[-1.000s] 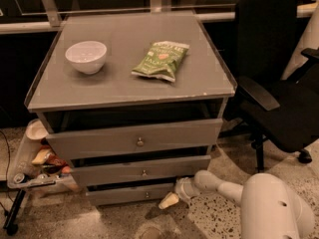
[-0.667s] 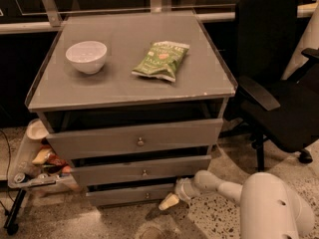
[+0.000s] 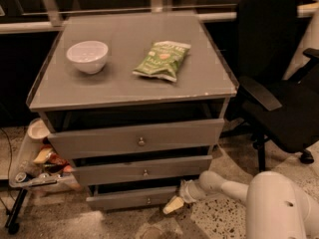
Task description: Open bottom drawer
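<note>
step: approach, judged; pull not yet begun | bottom drawer (image 3: 119, 199): lower centre of frame, under two taller fronts, knob (image 3: 148, 200) uncovered | tool (image 3: 173, 204): low, just right of knob, grip state cannot be told | next: settle on knob, pull straight outward

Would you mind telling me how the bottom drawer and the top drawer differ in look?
The top drawer has the tallest, widest front; the bottom drawer has the slimmest, narrowest. The top drawer sits just under the cabinet top; the bottom drawer is down by the floor, with the gripper beside its right end. Both are grey with one small central knob.
</note>
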